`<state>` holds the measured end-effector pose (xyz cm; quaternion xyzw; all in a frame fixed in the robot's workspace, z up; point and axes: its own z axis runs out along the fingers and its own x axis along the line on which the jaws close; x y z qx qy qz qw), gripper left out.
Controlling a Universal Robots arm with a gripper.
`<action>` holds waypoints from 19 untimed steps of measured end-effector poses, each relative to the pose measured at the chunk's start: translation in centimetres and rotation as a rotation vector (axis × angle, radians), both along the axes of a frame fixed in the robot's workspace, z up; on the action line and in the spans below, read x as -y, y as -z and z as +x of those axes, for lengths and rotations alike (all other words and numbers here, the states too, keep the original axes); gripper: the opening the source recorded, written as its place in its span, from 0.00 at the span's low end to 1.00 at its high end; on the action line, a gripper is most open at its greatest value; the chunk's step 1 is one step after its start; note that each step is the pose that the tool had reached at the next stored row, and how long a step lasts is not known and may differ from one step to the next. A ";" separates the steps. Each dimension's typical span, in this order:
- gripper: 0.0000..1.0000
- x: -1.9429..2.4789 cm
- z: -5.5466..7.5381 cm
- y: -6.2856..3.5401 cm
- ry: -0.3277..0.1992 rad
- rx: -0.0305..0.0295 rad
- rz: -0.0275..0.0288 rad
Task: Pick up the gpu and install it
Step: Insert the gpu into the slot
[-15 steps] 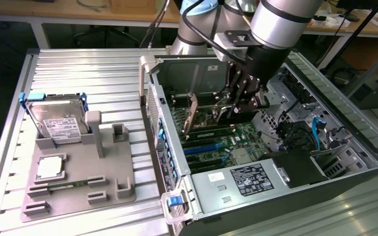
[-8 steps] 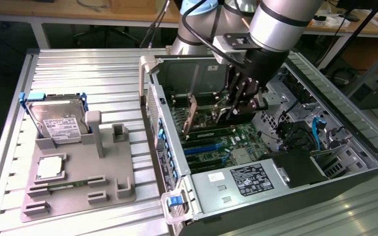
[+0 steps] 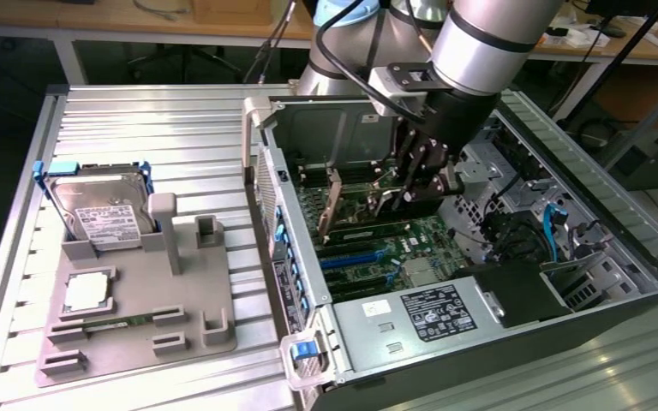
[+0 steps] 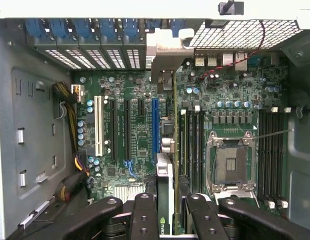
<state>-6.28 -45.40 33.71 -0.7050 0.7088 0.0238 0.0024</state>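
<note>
An open computer case lies on the surface's far right side. Inside, over the motherboard, the gripper is clenched on the gpu, which stands edge-on between its fingers.

Ribbed metal table under computer case, grey fixture.

Even overhead light, soft shadows inside case; both views sharp.
</note>
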 end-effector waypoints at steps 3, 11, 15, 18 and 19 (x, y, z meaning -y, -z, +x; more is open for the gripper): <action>0.27 0.00 0.0 0.02 0.000 0.0000 0.0004; 0.27 0.00 0.0 0.03 0.000 -0.0001 0.0003; 0.27 0.00 0.0 0.24 0.000 0.0001 0.0006; 0.27 0.00 0.0 0.45 0.000 0.0000 0.0005; 0.27 0.00 0.0 0.52 0.000 0.0000 0.0005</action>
